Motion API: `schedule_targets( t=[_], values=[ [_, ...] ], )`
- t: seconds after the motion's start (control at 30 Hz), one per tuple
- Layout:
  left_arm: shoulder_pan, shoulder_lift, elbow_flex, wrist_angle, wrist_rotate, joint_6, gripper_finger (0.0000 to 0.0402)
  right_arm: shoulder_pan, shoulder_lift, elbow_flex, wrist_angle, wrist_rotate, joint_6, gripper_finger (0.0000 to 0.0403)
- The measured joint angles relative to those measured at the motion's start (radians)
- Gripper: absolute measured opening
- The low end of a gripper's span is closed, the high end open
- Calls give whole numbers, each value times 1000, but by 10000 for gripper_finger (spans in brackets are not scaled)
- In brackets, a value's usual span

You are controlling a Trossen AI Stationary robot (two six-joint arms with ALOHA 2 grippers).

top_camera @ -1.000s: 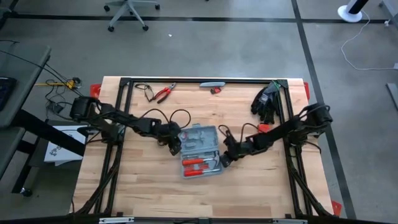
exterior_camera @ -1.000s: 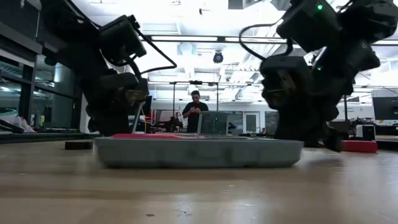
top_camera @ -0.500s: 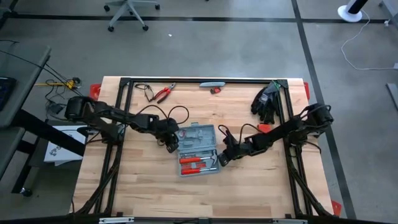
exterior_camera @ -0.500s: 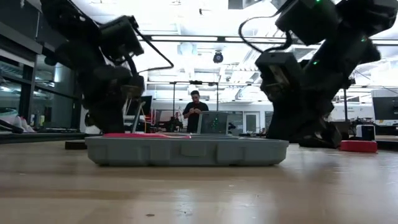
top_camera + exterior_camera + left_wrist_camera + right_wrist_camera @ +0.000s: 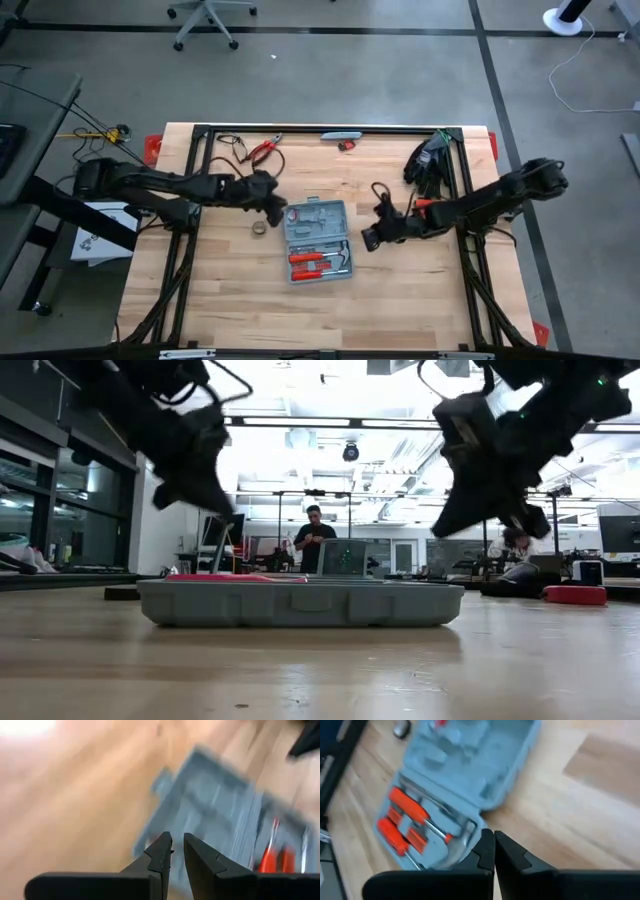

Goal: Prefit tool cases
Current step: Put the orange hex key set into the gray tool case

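Observation:
The grey-blue tool case lies open and flat on the wooden table, moulded inside up, with red-handled tools in its near half. In the low view the case rests on its flat bottom. My left gripper hangs above the table just off the case's far left corner; in its wrist view its fingertips stand a narrow gap apart with nothing between them. My right gripper hangs off the case's right side, shut and empty. Both are raised clear of the table.
A small round roll lies left of the case. Red pliers, a grey bar and a small red piece lie along the far edge. Black gloves sit at the far right. A person stands in the room beyond.
Both grippers have risen off the table and drawn back from the case, the left toward the table's left and far side, the right toward the right edge. The case first slid a little toward the left, then stayed flat and still.

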Motion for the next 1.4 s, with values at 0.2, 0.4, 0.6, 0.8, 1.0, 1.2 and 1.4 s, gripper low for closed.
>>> schedule_targets(
  t=[0.2, 0.4, 0.6, 0.8, 1.0, 1.2, 1.4],
  values=[
    [32, 8, 0, 247, -14, 0, 46, -108, -106, 9, -2, -17, -137, 0],
    [53, 32, 0, 316, -85, -8, 46, -325, -118, 31, -6, -252, -391, 0],
    [80, 67, 0, 339, -81, -105, 46, -603, -113, 31, -12, -428, -618, 0],
    [91, 104, 2, 365, -80, -142, 46, -845, -38, 78, -81, -602, -707, 0],
    [144, 151, 5, 394, -65, -62, 46, -902, 166, 301, -227, -625, -893, 0],
    [248, 194, 5, 395, 90, 80, 46, -919, 426, 574, -299, -584, -999, 0],
    [355, 195, 5, 393, 202, 188, 46, -967, 630, 801, -342, -579, -1015, 0]
  ],
)
